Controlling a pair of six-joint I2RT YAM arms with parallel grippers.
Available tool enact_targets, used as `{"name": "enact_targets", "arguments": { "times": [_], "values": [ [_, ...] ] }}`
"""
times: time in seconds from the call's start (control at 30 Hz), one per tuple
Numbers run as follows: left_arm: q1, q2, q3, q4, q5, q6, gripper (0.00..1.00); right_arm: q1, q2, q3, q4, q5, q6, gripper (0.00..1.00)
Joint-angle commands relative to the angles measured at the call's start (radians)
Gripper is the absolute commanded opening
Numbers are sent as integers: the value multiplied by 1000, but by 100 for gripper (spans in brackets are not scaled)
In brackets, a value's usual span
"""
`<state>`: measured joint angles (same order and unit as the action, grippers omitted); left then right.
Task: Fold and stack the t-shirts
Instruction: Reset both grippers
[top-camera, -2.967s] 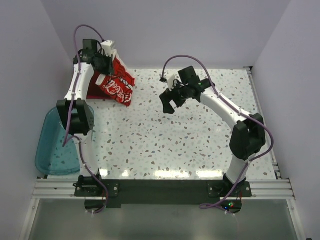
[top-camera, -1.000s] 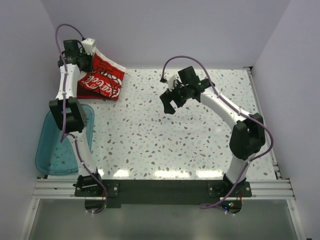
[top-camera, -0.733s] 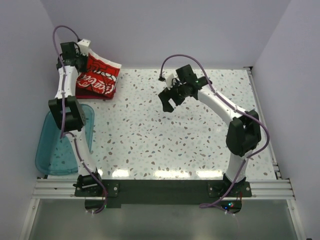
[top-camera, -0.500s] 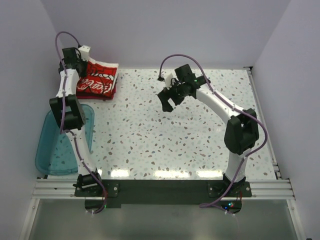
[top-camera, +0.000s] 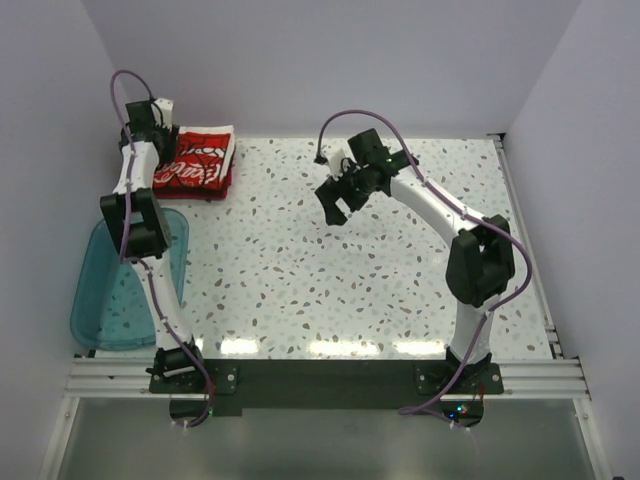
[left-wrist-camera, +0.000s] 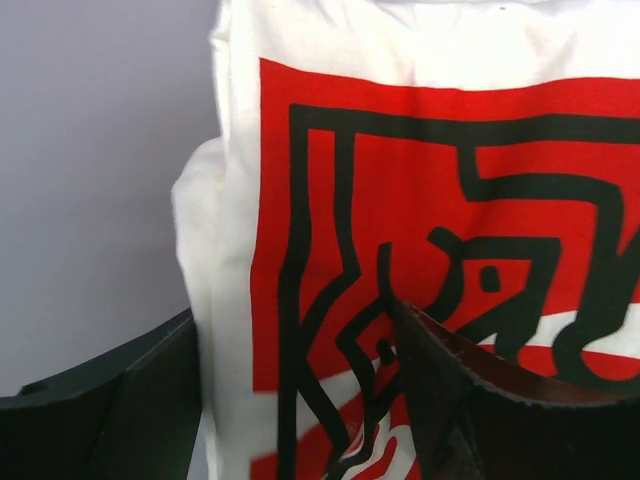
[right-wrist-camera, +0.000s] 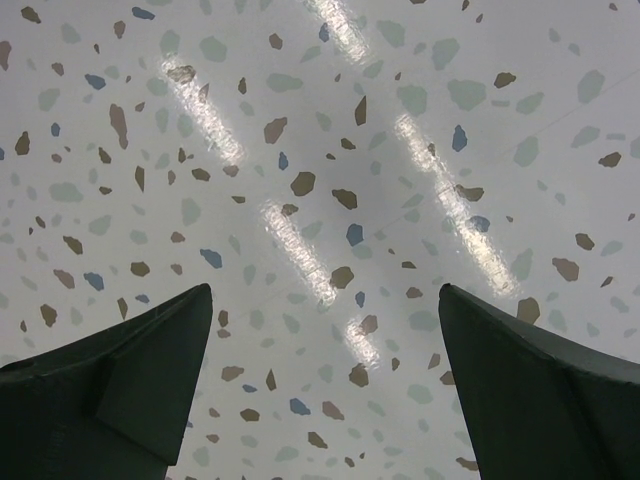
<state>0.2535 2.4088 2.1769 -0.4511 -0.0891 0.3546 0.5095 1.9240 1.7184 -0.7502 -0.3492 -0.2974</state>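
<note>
The t-shirts (top-camera: 200, 160) lie as a folded pile in the far left corner of the desk (top-camera: 330, 290), close to the far edge. The top shirt (left-wrist-camera: 420, 170) is white with a red print. The left claw (top-camera: 165, 118) is just beside the pile at the corner wall; its jaws stand apart and the cloth shows in the gap, not pinched. A few seconds ago this shirt hung lifted and spread; now it lies flat. The right claw (top-camera: 336, 204) hangs wide open and holds nothing. It is over the far middle, well apart from the pile, and has shifted a little to the left. A teal tub (top-camera: 100, 300) sits at the left edge.
</note>
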Motion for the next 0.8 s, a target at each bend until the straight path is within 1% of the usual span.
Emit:
{"name": "enact_targets", "arguments": {
  "times": [0.0,0.03,0.17,0.3,0.4,0.43,0.47,0.53,0.57,0.67,0.7,0.77],
  "values": [
    [21,-74,1,40,-61,-28,76,-3,-29,35,-12,26,-19,99],
    [20,-106,3,43,-60,-28,82,-12,-43,29,-12,26,-19,99],
    [23,-193,4,48,-64,-34,88,-40,-72,10,-6,24,-14,99],
    [27,-286,4,28,-49,-51,91,-78,-134,-28,11,26,-9,99],
    [29,-367,3,-18,50,-62,95,-114,-189,-77,35,24,0,99],
    [30,-387,3,-32,118,-63,96,-124,-201,-98,46,24,6,99],
    [29,-425,4,-58,149,-71,100,-146,-215,-109,49,26,12,99],
    [21,-467,21,-92,233,-100,100,-173,-261,-143,60,21,26,99],
    [15,-477,27,-128,245,-108,100,-199,-275,-154,61,16,29,99],
    [-46,-519,38,-205,258,-106,100,-262,-338,-193,64,6,40,99],
    [-93,-533,31,-221,261,-103,100,-279,-355,-203,61,3,40,99],
    [-155,-576,-21,-267,285,-74,100,-336,-401,-229,54,-2,47,99]
  ]
}}
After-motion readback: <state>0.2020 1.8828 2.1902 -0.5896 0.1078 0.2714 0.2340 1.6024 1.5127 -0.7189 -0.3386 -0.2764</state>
